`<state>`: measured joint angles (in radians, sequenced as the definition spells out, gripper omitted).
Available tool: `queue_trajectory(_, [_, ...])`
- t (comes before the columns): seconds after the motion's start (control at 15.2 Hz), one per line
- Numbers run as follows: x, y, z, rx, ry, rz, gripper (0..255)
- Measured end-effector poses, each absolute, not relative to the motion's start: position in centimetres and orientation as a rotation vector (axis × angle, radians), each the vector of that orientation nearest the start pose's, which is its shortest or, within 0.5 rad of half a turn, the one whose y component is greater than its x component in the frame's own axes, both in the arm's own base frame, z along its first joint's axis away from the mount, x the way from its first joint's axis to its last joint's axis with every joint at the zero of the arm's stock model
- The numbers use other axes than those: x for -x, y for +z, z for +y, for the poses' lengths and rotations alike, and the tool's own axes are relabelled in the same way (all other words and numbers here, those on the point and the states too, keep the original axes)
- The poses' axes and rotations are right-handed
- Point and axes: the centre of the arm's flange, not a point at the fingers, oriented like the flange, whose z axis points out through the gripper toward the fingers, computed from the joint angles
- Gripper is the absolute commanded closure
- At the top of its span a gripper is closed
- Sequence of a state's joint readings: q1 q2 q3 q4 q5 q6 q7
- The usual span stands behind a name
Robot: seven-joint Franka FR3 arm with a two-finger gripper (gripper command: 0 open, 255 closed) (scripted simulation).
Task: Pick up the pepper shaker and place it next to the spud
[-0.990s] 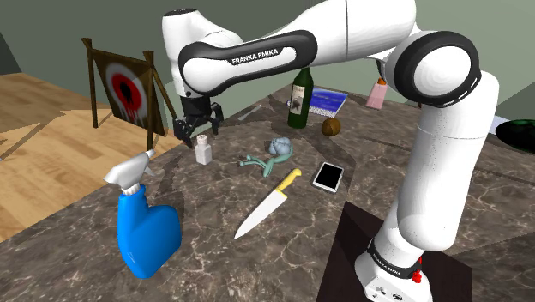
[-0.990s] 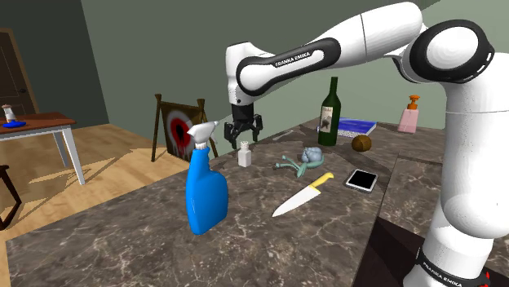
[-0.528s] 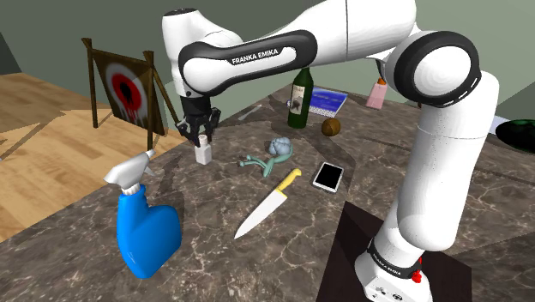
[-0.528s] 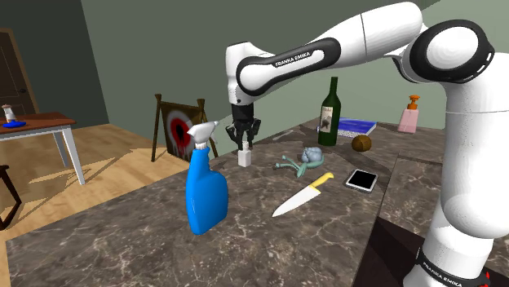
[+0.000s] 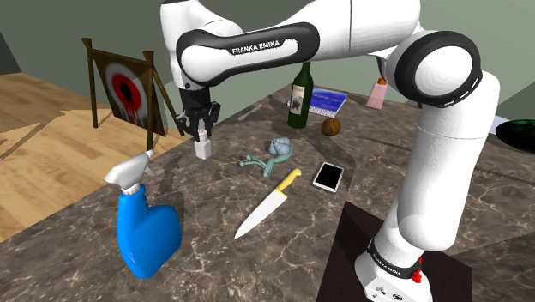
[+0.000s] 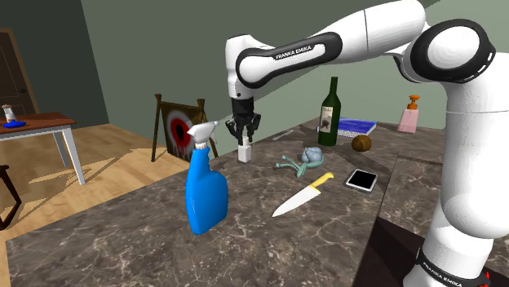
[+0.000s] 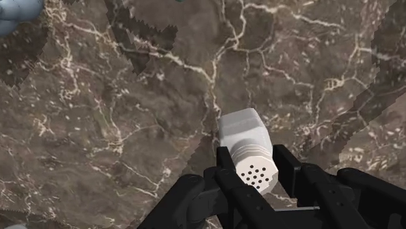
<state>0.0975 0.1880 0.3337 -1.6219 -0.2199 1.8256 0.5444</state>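
My claw (image 7: 254, 170) is clamped on the shaker (image 7: 242, 133). The fingers pinch the holed cap end and the body sticks out past them. In the shoulder view the shaker (image 5: 202, 151) hangs upright under the claw (image 5: 202, 135), right over the counter (image 5: 214, 232) on the side near the target board (image 5: 124, 86). I can't tell if its base is touching the marble or just off it.

It's a small white thing, looks stiff, and I'd guess it's light, so weight shouldn't be a worry. The sides look smooth though, and I've only got the top part, so I reckon it could swing or slip if I jerk around. A hold lower on the body would be more solid, but this one seems okay for a slow carry.

The spud (image 5: 331, 127) is well apart from the shaker, over near the bottle (image 5: 299, 96), with a figurine (image 5: 273, 151) roughly between. The bottle looks tippy, so I'd set the shaker down on the spud's open side.
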Motion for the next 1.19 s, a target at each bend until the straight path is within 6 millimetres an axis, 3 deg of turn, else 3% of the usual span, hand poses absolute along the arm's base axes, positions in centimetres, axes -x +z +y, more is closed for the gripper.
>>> queue_trajectory(1.19, [-57.8, 61.5, 23.1, 3.258, -0.156, 0.109, 255])
